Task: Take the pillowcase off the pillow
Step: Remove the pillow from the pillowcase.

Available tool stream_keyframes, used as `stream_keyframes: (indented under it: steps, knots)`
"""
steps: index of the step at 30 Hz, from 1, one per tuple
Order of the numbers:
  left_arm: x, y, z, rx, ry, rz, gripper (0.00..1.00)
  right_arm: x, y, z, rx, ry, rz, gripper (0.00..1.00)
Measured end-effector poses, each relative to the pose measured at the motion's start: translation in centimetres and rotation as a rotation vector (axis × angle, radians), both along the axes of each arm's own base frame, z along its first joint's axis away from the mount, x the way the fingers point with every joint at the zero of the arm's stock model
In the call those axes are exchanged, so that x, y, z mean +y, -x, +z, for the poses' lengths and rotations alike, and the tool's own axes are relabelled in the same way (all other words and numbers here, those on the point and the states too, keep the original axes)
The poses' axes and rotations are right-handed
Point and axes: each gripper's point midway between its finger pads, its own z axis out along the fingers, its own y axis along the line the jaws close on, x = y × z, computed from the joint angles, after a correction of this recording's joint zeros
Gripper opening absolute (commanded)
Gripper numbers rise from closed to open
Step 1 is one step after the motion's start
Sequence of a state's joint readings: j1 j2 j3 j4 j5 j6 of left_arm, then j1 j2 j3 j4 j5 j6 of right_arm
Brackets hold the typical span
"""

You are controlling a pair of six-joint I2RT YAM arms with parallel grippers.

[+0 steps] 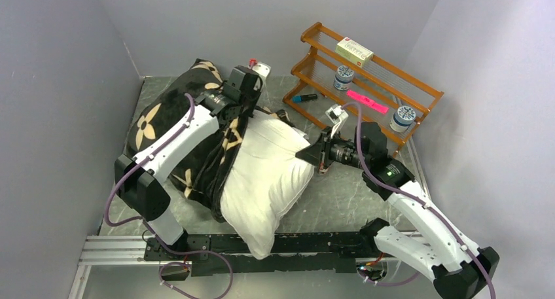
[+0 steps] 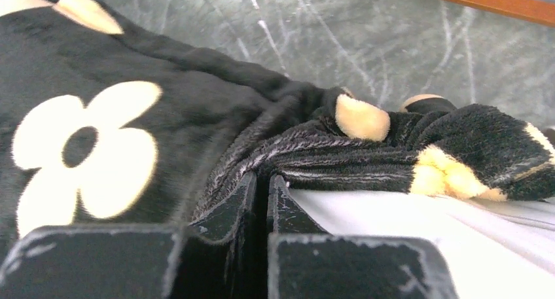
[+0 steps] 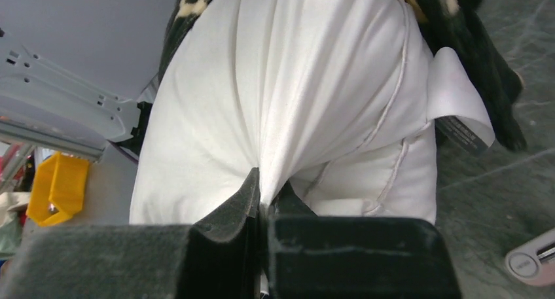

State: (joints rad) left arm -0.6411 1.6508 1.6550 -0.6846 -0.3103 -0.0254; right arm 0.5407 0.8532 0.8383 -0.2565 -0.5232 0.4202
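**Left claw (image 2: 267, 181) pinched on the pillowcase (image 2: 163, 135), right claw (image 3: 263, 188) pinched on the pillow (image 3: 294, 83)**

Top view first. The pillow lies diagonally across the grey marbled tabletop (image 1: 340, 194). Its bare white end points at the arm bases and hangs over the near rail. The black flowered pillowcase covers the far left part and is bunched into a thick roll across the middle of the pillow. The left arm reaches over the covered part and comes down at that bunched edge. The right arm comes in from the right, its tip against the pillow's right side. An orange rack (image 1: 366, 70) stands at the back right with a couple of jars and a small box on it. A blue marker (image 1: 304, 98) lies within its frame, behind the lowest front bar.

Left wrist view: the fingers are pressed nearly together, with the rolled plush hem right at the tips and a fold of it caught between them. White pillow shows just right of the fingers, under the hem.

Right wrist view: the fingers are closed tight on a pinch of the white pillow fabric, and creases fan out from the grip. A white tag (image 3: 458, 96) sticks out at the pillow's right seam, next to the black plush.
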Motion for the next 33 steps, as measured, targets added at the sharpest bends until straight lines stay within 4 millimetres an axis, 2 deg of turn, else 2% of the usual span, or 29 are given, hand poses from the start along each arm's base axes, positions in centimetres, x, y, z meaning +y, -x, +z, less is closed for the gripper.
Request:
stream_keyframes:
  steps: [3, 5, 8, 11, 15, 17, 21, 25, 29, 33]
  knots:
    - [2.4, -1.3, -0.1, 0.006, 0.008, 0.062, 0.05, -0.7, 0.0, 0.1, -0.005, 0.021, -0.034, 0.00]
    - [5.1, -2.5, -0.3, 0.010, 0.012, 0.132, 0.05, -1.3, 0.1, 0.1, -0.009, 0.036, -0.065, 0.00]
    - [8.0, -3.5, -0.8, 0.024, 0.035, 0.210, 0.05, -2.1, 0.1, 0.2, -0.020, 0.049, -0.110, 0.00]
    - [9.7, -4.1, -0.9, 0.032, 0.060, 0.259, 0.05, -2.7, -0.1, 0.3, -0.028, 0.057, -0.154, 0.00]
    - [10.8, -4.3, -1.5, 0.058, 0.106, 0.294, 0.09, -4.0, -0.3, 0.2, -0.026, 0.073, -0.234, 0.00]
    - [10.8, -4.4, -1.9, 0.069, 0.124, 0.297, 0.10, -4.6, -0.5, 0.0, -0.017, 0.084, -0.276, 0.00]
    - [9.7, -4.5, -2.1, 0.078, 0.177, 0.266, 0.15, -5.6, -0.8, -1.1, 0.019, 0.107, -0.345, 0.00]
    - [7.2, -4.1, -2.8, 0.026, 0.177, 0.213, 0.22, -6.1, -1.1, -2.5, 0.047, 0.131, -0.378, 0.00]
    - [4.5, -3.7, -2.7, -0.019, 0.188, 0.161, 0.27, -6.4, -1.6, -4.1, 0.089, 0.185, -0.398, 0.09]
    - [3.6, -3.6, -2.5, -0.056, 0.206, 0.146, 0.47, -6.9, -2.3, -5.4, 0.101, 0.244, -0.428, 0.26]
